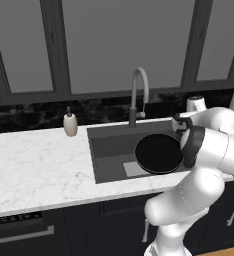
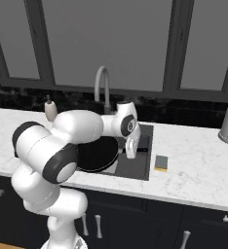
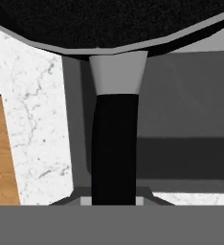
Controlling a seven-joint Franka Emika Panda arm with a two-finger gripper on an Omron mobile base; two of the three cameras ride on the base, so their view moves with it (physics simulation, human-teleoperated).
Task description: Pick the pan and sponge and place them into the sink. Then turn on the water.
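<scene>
A: Are the fingers (image 2: 131, 151) clamped on the pan's handle (image 3: 115, 148)?
B: Yes; the handle is held between their tips.
A: Beyond them?
B: The pan (image 1: 158, 153) over the sink (image 1: 109, 150); the sponge (image 2: 161, 163) on the table (image 2: 199, 165) beside them.

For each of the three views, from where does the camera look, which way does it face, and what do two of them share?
Left base view: behind the arm's left, facing forward and down at the sink; the arm rises lower right.
Right base view: behind its right, facing the same counter, with the sponge; the arm rises lower left.
Hand view: on the hand, looking along the pan handle.
Shared: both base views show the pan over the sink and the faucet.
</scene>
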